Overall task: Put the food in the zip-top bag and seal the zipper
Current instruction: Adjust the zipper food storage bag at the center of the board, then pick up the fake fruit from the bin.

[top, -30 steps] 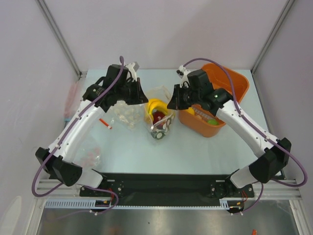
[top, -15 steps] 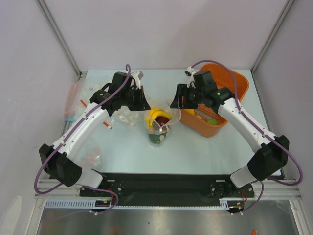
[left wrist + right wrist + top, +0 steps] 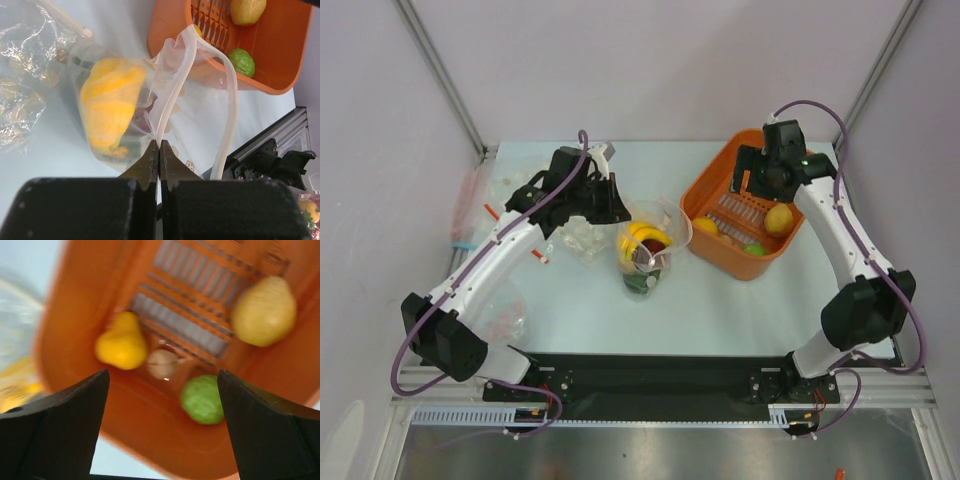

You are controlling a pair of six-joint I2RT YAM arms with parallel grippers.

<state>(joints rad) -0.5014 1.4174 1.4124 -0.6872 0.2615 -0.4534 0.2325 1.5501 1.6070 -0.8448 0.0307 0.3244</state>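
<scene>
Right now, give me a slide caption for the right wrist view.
Open right gripper above the basket, which holds a lemon, a lime and a paler yellow fruit.

We see an orange plastic basket with a slotted floor (image 3: 735, 262) standing on the pale blue tabletop (image 3: 720, 320) at the far right, set at an angle to the table's edges. On the left half lie crumpled clear plastic bags: one (image 3: 578, 240) near the middle, another (image 3: 505, 320) closer to the near edge, and a third (image 3: 470, 200) at the left border. A black rail (image 3: 650, 372) runs along the near edge, and grey metal posts (image 3: 440, 75) stand against the pale walls.
</scene>
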